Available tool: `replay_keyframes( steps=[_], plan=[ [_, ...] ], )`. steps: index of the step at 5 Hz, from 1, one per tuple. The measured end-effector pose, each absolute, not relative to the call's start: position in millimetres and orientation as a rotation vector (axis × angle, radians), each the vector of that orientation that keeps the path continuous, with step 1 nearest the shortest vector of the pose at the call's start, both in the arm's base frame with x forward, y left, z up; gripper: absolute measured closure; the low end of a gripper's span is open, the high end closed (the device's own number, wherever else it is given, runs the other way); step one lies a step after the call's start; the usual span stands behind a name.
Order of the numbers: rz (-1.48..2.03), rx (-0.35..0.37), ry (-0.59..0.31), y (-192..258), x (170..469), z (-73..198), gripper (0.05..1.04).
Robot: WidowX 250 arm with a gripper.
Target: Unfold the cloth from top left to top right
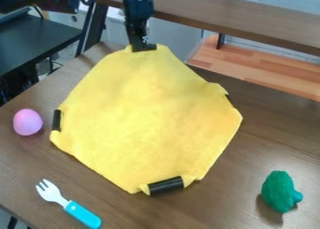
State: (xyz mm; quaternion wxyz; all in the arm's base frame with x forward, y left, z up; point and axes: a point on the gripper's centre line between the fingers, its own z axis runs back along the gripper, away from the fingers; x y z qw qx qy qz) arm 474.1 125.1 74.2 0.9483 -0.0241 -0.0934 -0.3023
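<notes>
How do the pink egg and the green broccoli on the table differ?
The egg is pink and smoothly rounded, while the broccoli is dark green and bumpy. The egg has no part sticking out, whereas the broccoli has a teal stub on its right side. The egg lies left of the yellow cloth, the broccoli to its lower right. Both rest on the wooden table.

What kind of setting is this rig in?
Looks like a lab or workshop tabletop setup, not a real kitchen: a black robot arm's gripper at the top edge of a yellow cloth, a brown wood-grain table, and a toy-like fork with a turquoise handle.
</notes>
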Motion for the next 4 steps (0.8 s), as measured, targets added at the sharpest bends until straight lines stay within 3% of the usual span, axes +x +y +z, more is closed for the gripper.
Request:
replay_keyframes(
  steps=[1, 2, 4],
  plan=[
    [-0.617, -0.051, -0.171, 125.2, 470.2, 59.8, 0.859],
    [-0.632, -0.028, -0.190, 125.2, 466.2, 67.5, 0.612],
    [-0.619, -0.046, -0.313, 136.1, 450.2, 118.5, 0.099]
  ],
)
